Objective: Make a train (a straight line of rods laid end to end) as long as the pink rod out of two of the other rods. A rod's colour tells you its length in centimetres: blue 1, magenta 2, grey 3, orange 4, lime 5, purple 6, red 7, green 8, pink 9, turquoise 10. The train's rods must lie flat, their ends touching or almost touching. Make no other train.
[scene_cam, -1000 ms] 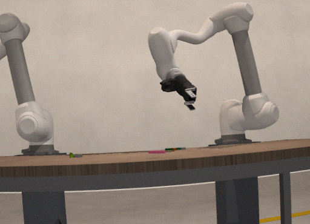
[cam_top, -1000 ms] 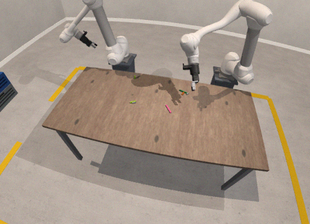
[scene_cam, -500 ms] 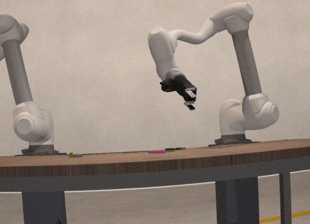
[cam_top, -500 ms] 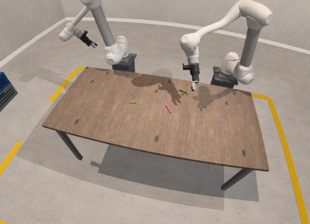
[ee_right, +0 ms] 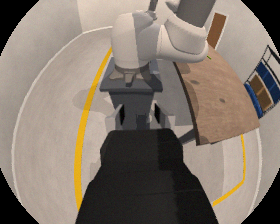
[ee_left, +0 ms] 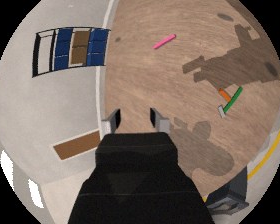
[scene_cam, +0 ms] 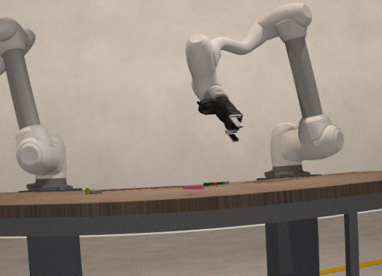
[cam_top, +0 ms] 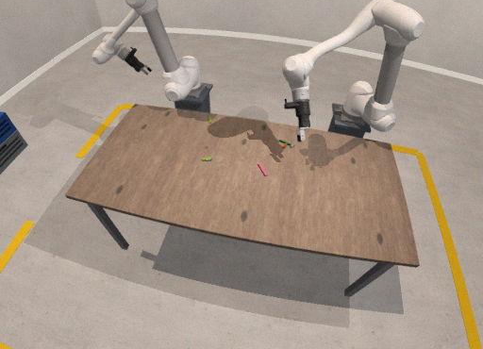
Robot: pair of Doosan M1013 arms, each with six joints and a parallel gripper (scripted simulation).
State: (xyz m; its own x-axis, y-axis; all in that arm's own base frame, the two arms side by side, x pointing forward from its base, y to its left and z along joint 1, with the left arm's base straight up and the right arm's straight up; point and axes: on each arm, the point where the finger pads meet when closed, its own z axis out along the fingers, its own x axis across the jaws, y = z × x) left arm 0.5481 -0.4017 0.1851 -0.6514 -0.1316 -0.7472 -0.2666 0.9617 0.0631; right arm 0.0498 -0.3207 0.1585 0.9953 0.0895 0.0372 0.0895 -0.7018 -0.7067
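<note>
The pink rod [cam_top: 262, 170] [scene_cam: 193, 187] [ee_left: 165, 41] lies alone mid-table. A green rod [cam_top: 281, 141] [ee_left: 234, 97] lies behind it, with an orange rod [cam_top: 285, 146] [ee_left: 224, 95] and a small grey rod [cam_top: 291, 146] [ee_left: 222, 111] close beside it. A lime rod [cam_top: 207, 158] [scene_cam: 88, 191] lies close to a greyish piece [scene_cam: 97, 192]. Another small lime piece [cam_top: 210, 121] lies near the back edge. My left gripper [cam_top: 301, 137] [scene_cam: 234, 130] [ee_left: 135, 114] is open and empty, high over the table's back part. My right gripper [cam_top: 147, 71] [ee_right: 139, 110] is open and empty, beyond the table's back edge.
The wooden table [cam_top: 189, 194] [ee_right: 216, 100] has dark spots and arm shadows on it. Both arms stand on dark pedestals [cam_top: 194, 98] [cam_top: 349, 124] behind it. A blue shelf unit [cam_top: 7, 138] [ee_left: 71, 49] stands on the floor beyond one end.
</note>
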